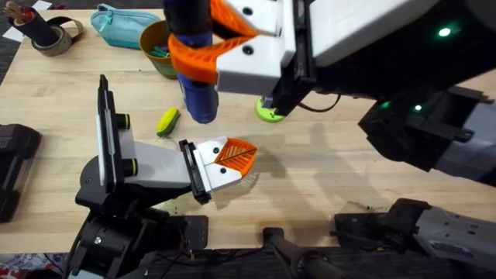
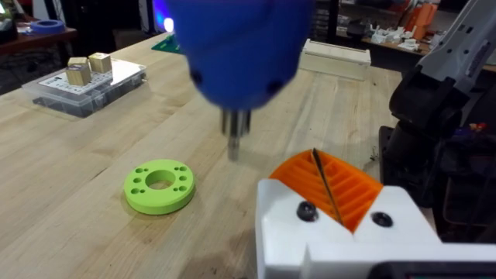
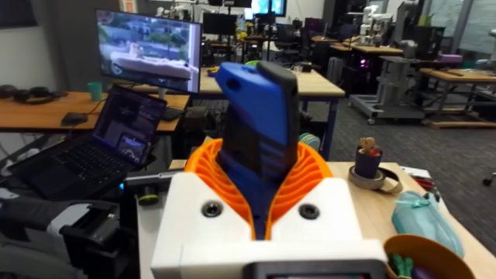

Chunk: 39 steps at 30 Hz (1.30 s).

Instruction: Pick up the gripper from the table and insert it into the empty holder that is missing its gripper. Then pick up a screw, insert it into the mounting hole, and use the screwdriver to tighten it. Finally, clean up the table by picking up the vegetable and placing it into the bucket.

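Observation:
The white holder lies at the lower left, and the orange ribbed gripper sits in its black end plate. This is my left gripper: its two orange pads meet with a thin slit between them, and two dark screws show in the white base. My right gripper hangs above and beyond it, shut on the blue screwdriver. The shaft points down at the table, clear of the wood. The toy corn vegetable lies left of the screwdriver. The olive bucket stands behind.
A flat green ring disc lies right of the screwdriver. A teal pouch and a tape roll sit at the back left. A clear parts box rests farther off. Black gear lines the left edge.

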Available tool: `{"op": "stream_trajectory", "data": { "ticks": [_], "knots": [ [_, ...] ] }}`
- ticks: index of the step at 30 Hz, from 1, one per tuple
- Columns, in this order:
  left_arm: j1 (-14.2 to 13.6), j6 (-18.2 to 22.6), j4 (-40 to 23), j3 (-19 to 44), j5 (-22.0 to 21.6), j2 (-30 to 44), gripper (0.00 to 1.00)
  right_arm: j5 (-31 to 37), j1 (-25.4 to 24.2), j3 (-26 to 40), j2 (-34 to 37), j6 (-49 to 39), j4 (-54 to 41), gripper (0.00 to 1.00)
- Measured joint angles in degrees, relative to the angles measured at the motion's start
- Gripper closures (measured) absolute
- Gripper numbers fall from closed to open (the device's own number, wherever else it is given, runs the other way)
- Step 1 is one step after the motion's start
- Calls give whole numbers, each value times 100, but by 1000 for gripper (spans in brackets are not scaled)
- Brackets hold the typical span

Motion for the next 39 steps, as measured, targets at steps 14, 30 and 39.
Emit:
{"op": "stream_trajectory", "data": {
  "ticks": [14,30,39],
  "knots": [
    [0,-2,-1,0,-2,0,981,-1092,-314,446,194,151,-249,947],
    [0,-2,-1,0,-4,1,981,-3194,-917,2152,920,1219,-105,948],
    [0,-2,-1,0,-2,1,981,-3531,-886,2154,1099,1264,-84,947]
  ]
}}
